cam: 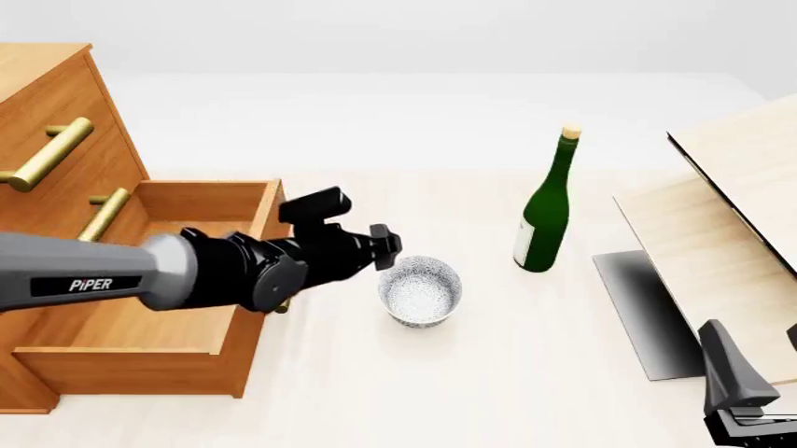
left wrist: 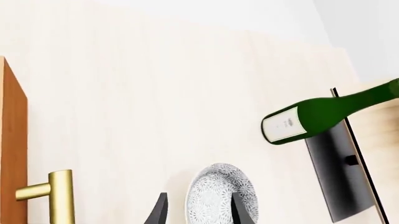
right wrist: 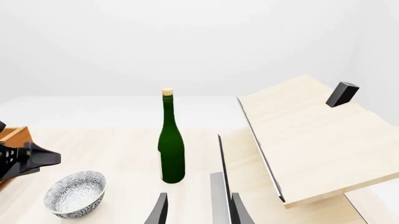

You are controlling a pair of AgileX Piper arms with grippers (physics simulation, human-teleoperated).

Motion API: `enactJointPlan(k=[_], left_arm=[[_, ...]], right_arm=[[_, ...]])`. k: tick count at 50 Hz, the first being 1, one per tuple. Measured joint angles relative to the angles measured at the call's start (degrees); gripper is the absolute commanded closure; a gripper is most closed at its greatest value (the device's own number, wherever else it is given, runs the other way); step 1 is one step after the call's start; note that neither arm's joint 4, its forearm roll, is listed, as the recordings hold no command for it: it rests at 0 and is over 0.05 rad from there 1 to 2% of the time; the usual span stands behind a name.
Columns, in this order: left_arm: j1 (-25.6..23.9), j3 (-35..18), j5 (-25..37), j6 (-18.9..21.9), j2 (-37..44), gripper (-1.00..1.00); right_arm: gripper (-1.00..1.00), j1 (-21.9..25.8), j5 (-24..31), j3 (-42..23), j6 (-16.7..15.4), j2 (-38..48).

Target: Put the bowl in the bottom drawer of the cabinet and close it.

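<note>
Your left gripper (cam: 388, 245) hangs right at the bowl's (cam: 421, 290) far-left rim, nothing held yet.

Starting at the left, the cabinet (cam: 56, 112) has its bottom drawer (cam: 149, 322) pulled open, its cavity just behind and below your left arm. Your left gripper's fingers stand apart; in the left wrist view the bowl (left wrist: 221, 193) sits between the two fingertips, straight ahead along them, so it looks as if a short advance would put the rim in reach of a pinch. The bowl stands upright on the table (cam: 498, 373), beside the drawer's front corner but apart from it. Farther right, well beyond the gripper, a green bottle (cam: 546, 205) stands upright. Your right gripper (right wrist: 198, 210), fingers apart and empty, waits far to the right near the pale boards (cam: 734, 196), much farther from the bowl than the left.
</note>
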Motion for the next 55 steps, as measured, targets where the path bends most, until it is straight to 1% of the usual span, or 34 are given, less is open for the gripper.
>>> enactJointPlan(k=[20,55], left_arm=[[-1.0,-0.4,-1.6,-2.8,3.7,-1.00],[-1.7,-1.1,-3.5,-6.0,9.7,-1.00]], right_arm=[[-1.00,0.0,0.0,0.0,0.0,0.0],[-1.00,0.0,0.0,0.0,0.0,0.0]])
